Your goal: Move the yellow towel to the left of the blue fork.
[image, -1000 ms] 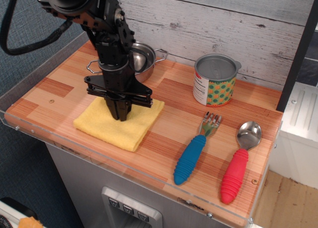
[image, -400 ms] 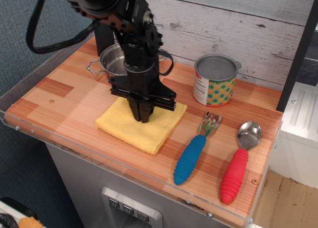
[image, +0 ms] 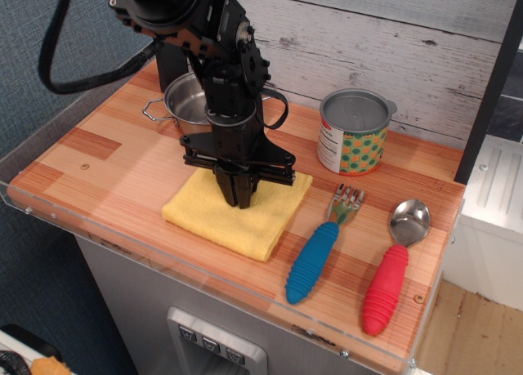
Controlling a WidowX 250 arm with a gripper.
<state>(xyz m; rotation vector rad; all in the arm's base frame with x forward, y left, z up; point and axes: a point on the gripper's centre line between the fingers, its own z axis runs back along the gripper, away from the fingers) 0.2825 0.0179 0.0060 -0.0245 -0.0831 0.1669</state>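
Observation:
The yellow towel [image: 214, 217] lies flat on the wooden counter, just left of the blue fork [image: 319, 249]. The fork has a ribbed blue handle and silver tines pointing to the back. My black gripper [image: 239, 199] points straight down onto the middle of the towel with its fingers drawn together on the cloth. The towel's right edge is a short gap from the fork's tines.
A steel pot [image: 189, 104] stands behind the gripper, partly hidden by the arm. A tin can [image: 353, 132] with a patterned label stands at the back right. A red-handled spoon [image: 392, 271] lies right of the fork. A clear rim [image: 49, 215] edges the counter.
The gripper has moved right across the counter, dragging the towel with it from the left part towards the fork. The last step was small.

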